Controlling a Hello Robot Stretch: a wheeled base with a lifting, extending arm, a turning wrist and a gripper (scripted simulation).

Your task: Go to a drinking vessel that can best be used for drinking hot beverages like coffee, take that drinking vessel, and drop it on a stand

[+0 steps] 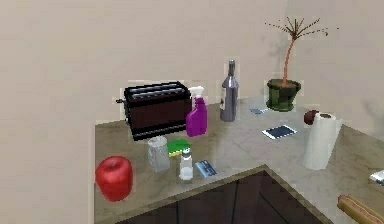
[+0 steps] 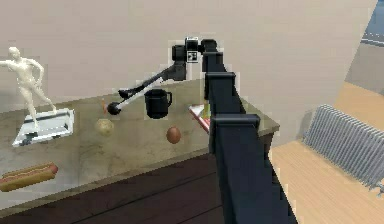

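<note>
A black mug (image 2: 158, 103) is near the back of a brown counter (image 2: 90, 160). I cannot tell if the mug stands on the counter or hangs just over it.

The dark arm (image 2: 235, 140) comes up on the right of the mug and goes past it. The gripper (image 2: 122, 102) points down and to the left. Its thin fingers (image 2: 150, 81) slant down to the left above the mug, and their tips end just left of the mug. I cannot tell how wide the fingers are, or if they have hold of anything.

A tan potato (image 2: 104, 127) lies left of the mug, a bit nearer the front. A small brown ball (image 2: 174, 134) lies just right of the mug, also nearer the front. A flat red thing (image 2: 200, 115) lies right of the mug, partly behind the arm. Far left of the mug a white statue (image 2: 24, 85) stands on a grey flat thing (image 2: 52, 126). A long bread (image 2: 25, 178) lies far left of the mug, by the front edge. A grey heater (image 2: 345, 140) is well to the right of the mug, off the counter.

In the forward view a corner counter (image 1: 240, 150) bears a dark toaster (image 1: 155, 108), a purple spray bottle (image 1: 197, 115), a tall dark bottle (image 1: 229, 92), a potted plant (image 1: 284, 92), a phone (image 1: 280, 131), a white paper roll (image 1: 322, 142), a red apple (image 1: 114, 177), a glass (image 1: 158, 153) and a green sponge (image 1: 179, 148).
</note>
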